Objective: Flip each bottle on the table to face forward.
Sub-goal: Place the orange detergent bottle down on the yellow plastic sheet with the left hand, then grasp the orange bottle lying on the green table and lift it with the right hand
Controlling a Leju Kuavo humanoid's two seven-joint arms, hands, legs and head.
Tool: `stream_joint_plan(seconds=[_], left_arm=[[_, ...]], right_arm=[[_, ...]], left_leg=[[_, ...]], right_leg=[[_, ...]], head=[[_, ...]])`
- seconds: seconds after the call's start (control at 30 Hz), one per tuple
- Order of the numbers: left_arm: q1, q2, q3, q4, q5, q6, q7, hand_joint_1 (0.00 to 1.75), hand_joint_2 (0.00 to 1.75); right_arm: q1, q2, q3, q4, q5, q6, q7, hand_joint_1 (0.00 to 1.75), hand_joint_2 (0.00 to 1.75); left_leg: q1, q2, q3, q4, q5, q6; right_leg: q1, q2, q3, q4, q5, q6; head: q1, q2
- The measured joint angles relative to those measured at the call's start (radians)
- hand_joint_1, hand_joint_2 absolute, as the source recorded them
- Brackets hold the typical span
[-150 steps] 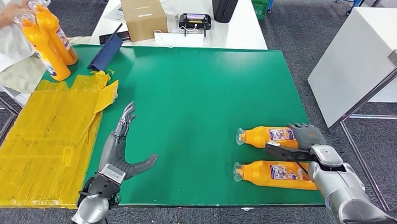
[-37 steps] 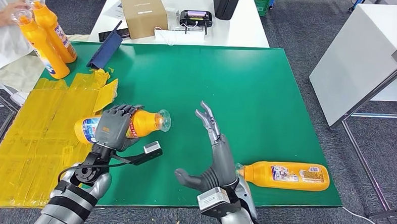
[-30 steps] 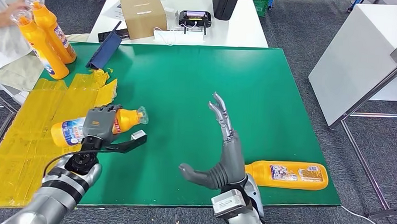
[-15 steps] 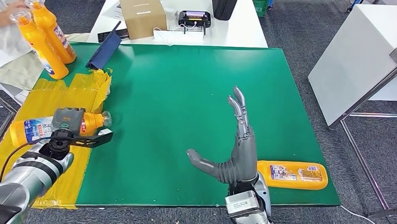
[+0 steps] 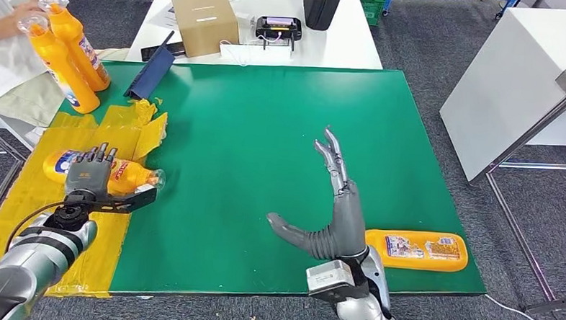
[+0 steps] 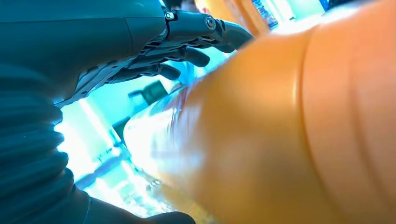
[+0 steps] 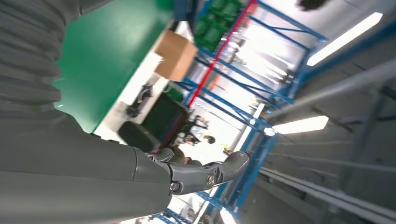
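My left hand (image 5: 90,172) lies over an orange bottle (image 5: 117,174) on the yellow taped sheet (image 5: 18,220) at the left side of the surface (image 5: 267,116). The bottle lies on its side with its clear cap pointing to the middle of the green mat, and its label is partly visible beside my fingers (image 5: 101,154). The fingers point up and seem to be lifted from the bottle body, so I judge the hold is loose or being let go, but I cannot tell for sure. In the left wrist view the orange body is very close and blurred, with dark fingers arching over it.

My right hand (image 5: 333,205) is held upright above the mat, fingers straight and apart, thumb out to the side, holding nothing. I think it stands like this to keep out of the way and to be ready for the next grasp.

The second orange bottle (image 5: 424,250) lies on its side near the front edge of the mat, just beside my right wrist, with the label upward.

At the far left corner a person's hand (image 5: 12,15) holds the tops of two upright orange bottles (image 5: 65,49). I suppose they wait to be laid down for me.
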Motion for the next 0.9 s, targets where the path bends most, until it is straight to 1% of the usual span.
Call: stream_joint_plan(seconds=[0.1,0.23,0.27,0.33,0.4,0.43,0.47,0.5,0.57,0.67,0.73,0.83,0.9], left_arm=[[0.016,-0.003,0.041,-0.005,0.03,0.02,-0.041,0.0,1.75],[0.032,-0.008,0.082,-0.015,0.057,0.041,-0.073,0.0,1.75],[0.041,-0.011,0.093,-0.022,0.075,0.058,-0.095,0.0,1.75],[0.078,-0.021,0.124,-0.055,0.142,0.122,-0.181,0.0,1.75],[0.154,-0.043,0.166,-0.142,0.258,0.185,-0.313,0.0,1.75],[0.204,-0.057,0.187,-0.208,0.321,0.194,-0.372,0.0,1.75],[0.256,-0.073,0.207,-0.287,0.378,0.187,-0.415,0.0,1.75],[0.303,-0.088,0.223,-0.364,0.415,0.172,-0.437,0.0,1.75],[0.377,-0.11,0.246,-0.495,0.443,0.146,-0.443,0.0,1.75],[0.435,-0.124,0.272,-0.615,0.452,0.129,-0.442,0.0,1.75],[0.459,-0.132,0.287,-0.665,0.504,0.108,-0.474,0.0,1.75],[0.511,-0.161,0.313,-0.777,0.721,0.014,-0.576,0.0,1.75],[0.557,-0.183,0.323,-0.882,0.838,-0.058,-0.61,0.0,1.75]], right_arm=[[0.0,-0.013,-0.01,0.015,0.044,0.014,0.036,0.0,1.75],[-0.001,-0.027,-0.016,0.032,0.084,0.023,0.065,0.0,1.75],[-0.001,-0.031,-0.017,0.036,0.11,0.025,0.082,0.0,1.75],[-0.001,-0.043,-0.019,0.045,0.198,0.032,0.131,0.0,1.75],[0.0,-0.065,-0.021,0.056,0.328,0.053,0.196,0.0,1.75],[0.001,-0.078,-0.022,0.061,0.39,0.067,0.225,0.0,1.75],[0.002,-0.093,-0.025,0.067,0.439,0.081,0.247,0.0,1.75],[0.004,-0.106,-0.029,0.072,0.47,0.09,0.261,0.0,1.75],[0.007,-0.126,-0.036,0.081,0.495,0.097,0.27,0.0,1.75],[0.008,-0.142,-0.042,0.089,0.503,0.102,0.272,0.0,1.75],[0.008,-0.151,-0.043,0.093,0.52,0.114,0.282,0.0,1.75],[0.013,-0.178,-0.046,0.1,0.566,0.146,0.313,0.0,1.75],[0.023,-0.208,-0.057,0.106,0.581,0.167,0.322,0.0,1.75]], left_leg=[[0.0,-0.001,0.001,0.0,0.0,0.0],[0.0,-0.002,0.002,0.0,0.0,0.0],[0.0,-0.002,0.003,0.0,0.0,0.0],[-0.001,-0.002,0.004,0.0,0.0,0.0],[-0.001,-0.001,0.003,0.0,0.0,0.0],[-0.002,-0.001,0.003,0.0,0.0,0.001],[-0.002,0.0,0.002,0.0,-0.001,0.001],[-0.003,0.0,0.001,0.0,-0.001,0.001],[-0.004,0.0,-0.002,0.0,-0.001,0.001],[-0.004,0.001,-0.003,0.0,-0.001,0.002],[-0.003,0.001,-0.003,0.0,-0.001,0.002],[-0.003,0.001,-0.003,0.0,-0.001,0.001],[-0.003,0.0,-0.003,0.0,-0.001,0.002]], right_leg=[[0.0,0.0,0.001,0.0,0.0,0.0],[-0.001,0.0,0.003,0.0,0.0,0.0],[-0.001,0.0,0.003,0.0,0.0,0.0],[-0.001,0.0,0.003,0.0,-0.001,0.0],[-0.002,0.0,0.002,0.0,-0.001,0.0],[-0.002,0.0,0.001,-0.001,0.0,0.0],[-0.002,0.0,0.001,-0.001,0.0,0.0],[-0.003,0.0,0.0,-0.001,0.0,0.0],[-0.003,0.0,-0.002,-0.001,0.0,0.001],[-0.003,0.0,-0.004,-0.001,0.0,0.001],[-0.002,0.0,-0.004,-0.001,0.0,0.001],[-0.002,0.0,-0.005,-0.001,0.0,0.001],[-0.002,0.0,-0.005,-0.001,0.0,0.001]], head=[[0.0,0.0],[0.0,0.0],[0.0,0.0],[0.0,0.0],[0.0,0.0],[0.0,0.0],[0.001,0.0],[0.001,0.0],[0.001,0.0],[0.0,0.0],[0.0,0.0],[0.0,0.0],[0.0,0.0]])
